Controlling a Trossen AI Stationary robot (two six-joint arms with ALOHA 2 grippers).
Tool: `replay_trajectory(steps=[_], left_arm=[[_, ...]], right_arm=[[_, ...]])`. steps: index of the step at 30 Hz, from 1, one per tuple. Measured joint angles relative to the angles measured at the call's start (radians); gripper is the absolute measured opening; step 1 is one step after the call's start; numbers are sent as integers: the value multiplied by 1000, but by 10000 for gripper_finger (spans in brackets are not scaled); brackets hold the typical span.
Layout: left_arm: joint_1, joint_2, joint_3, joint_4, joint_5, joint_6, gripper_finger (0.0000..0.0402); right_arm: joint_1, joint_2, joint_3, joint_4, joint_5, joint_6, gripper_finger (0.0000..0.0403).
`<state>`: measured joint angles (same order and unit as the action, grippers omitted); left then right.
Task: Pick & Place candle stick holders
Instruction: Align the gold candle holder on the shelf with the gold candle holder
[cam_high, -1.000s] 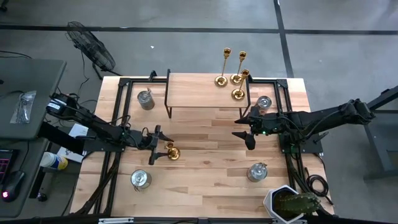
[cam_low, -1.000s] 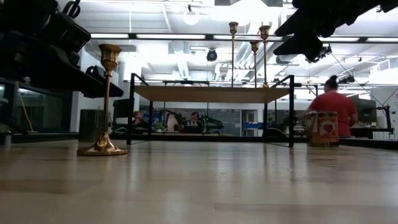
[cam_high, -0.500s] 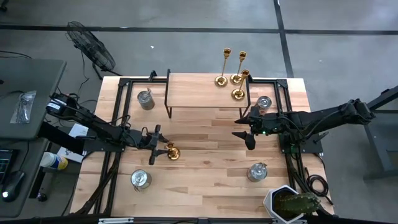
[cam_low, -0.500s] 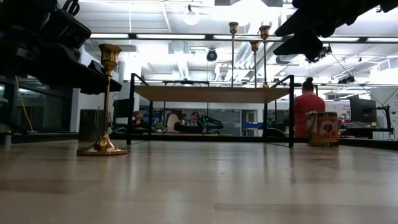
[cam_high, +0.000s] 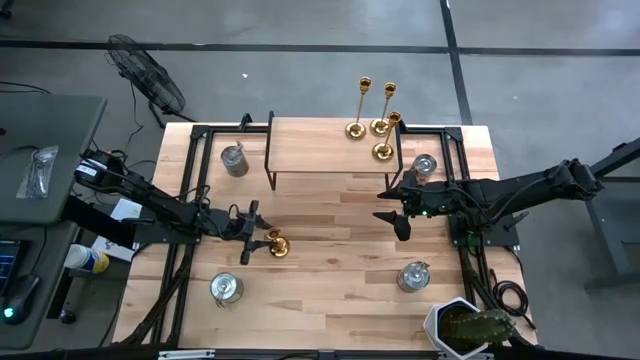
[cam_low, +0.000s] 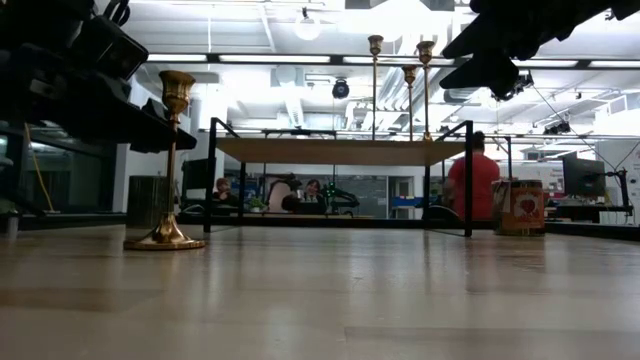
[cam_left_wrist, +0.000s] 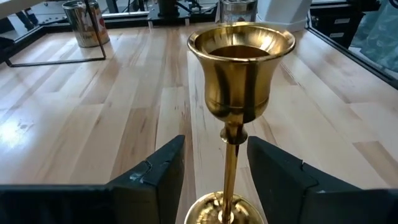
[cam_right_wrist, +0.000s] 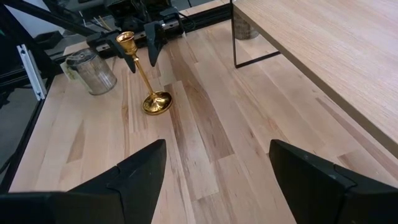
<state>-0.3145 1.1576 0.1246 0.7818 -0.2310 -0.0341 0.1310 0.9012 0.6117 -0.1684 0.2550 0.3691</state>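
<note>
Left wrist view: my left gripper (cam_left_wrist: 212, 177) has its fingers on each side of the gold candle stick holder (cam_left_wrist: 239, 93)
I can't tell if they squeeze the thin stem yet. It stands on the table (cam_high: 330, 215), near the left side. If I lift with a loose hold, it could tip and fall. My right gripper (cam_high: 397, 208) waits wide open, holding nothing

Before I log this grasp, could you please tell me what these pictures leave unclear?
- Left gripper contact: the left wrist view shows gaps either side of the candlestick stem; the high view is too small to confirm.
- Left gripper, low view: only a dark mass, cut off by the frame edge.
- Candlestick base, left wrist view: cut off at the picture's edge.
- Silver jars: contents unreadable from above.
</note>
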Motion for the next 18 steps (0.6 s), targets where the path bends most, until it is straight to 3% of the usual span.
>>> replay_trajectory(steps=[9, 18], left_arm=[[0, 0, 0, 0, 0, -36, 162], [0, 0, 0, -2, 4, -53, 89]], right_arm=[[0, 0, 0, 0, 0, 0, 278], [0, 0, 0, 0, 0, 0, 278]])
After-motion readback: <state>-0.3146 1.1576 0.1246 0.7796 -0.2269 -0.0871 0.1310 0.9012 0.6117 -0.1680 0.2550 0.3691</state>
